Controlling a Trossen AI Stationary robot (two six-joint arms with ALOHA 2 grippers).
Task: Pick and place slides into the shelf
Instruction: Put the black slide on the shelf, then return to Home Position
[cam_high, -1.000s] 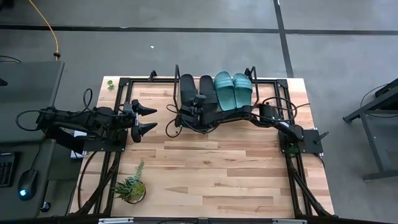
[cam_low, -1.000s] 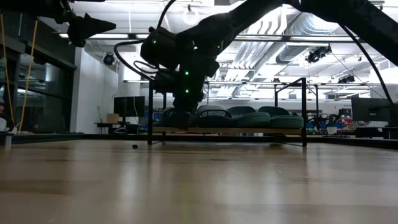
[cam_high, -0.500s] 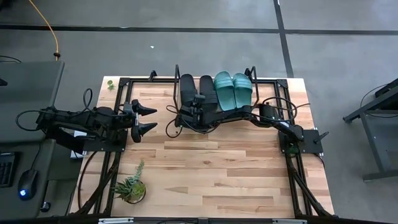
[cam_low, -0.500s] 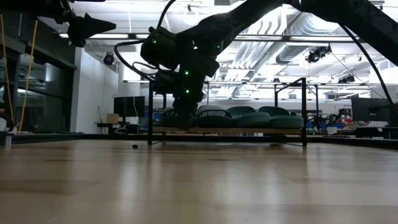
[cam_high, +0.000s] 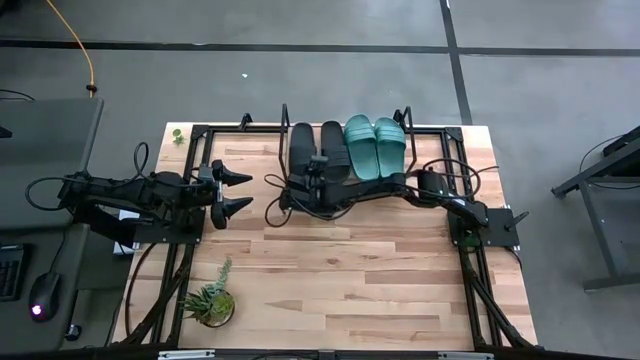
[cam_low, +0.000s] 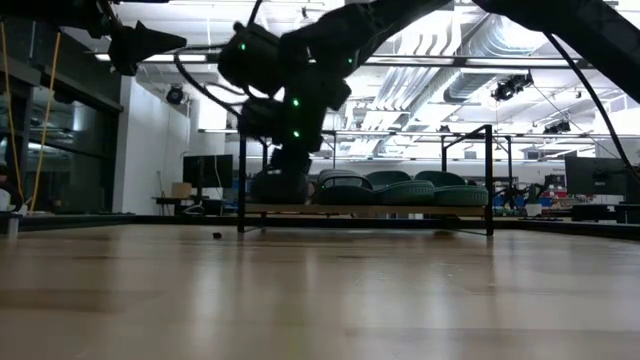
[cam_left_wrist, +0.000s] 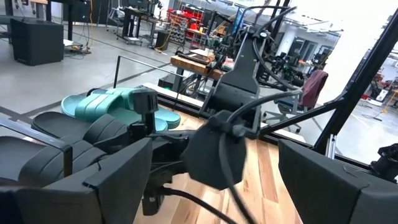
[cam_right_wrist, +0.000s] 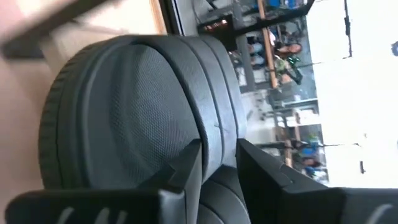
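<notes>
Two black slides (cam_high: 303, 143) (cam_high: 333, 143) and two teal slides (cam_high: 360, 145) (cam_high: 390, 140) lie side by side, soles down, on the shelf (cam_low: 400, 209) at the table's far edge, between its black wire brackets. My right gripper (cam_high: 318, 164) reaches in from the table's right and sits low over the black pair's near ends, opening at a black slide (cam_right_wrist: 124, 106). My left gripper (cam_high: 248, 190) hovers open above the table's left side, apart from everything. In the low view the right gripper (cam_low: 285, 175) hangs over the shelf's left end. My right gripper is opening around the black slide's raised side rim (cam_right_wrist: 217, 127) near its rounded end, one finger (cam_right_wrist: 186, 165) on the textured footbed side and one (cam_right_wrist: 261, 168) on the outer side. The fingers come from the near side, slanting down. The slide lies on the shelf board.
A small potted plant (cam_high: 210, 303) stands at the near left corner. Black frame rails (cam_high: 190, 180) run along the table's left and right sides. Open wooden tabletop (cam_high: 350, 280) stretches across the middle and near part. Cables (cam_high: 450, 170) trail from the right arm.
My right arm's wrist has risen a little above the shelf and shifted slightly toward the table's left. The four slides lie where they were. My left arm has kept still.
</notes>
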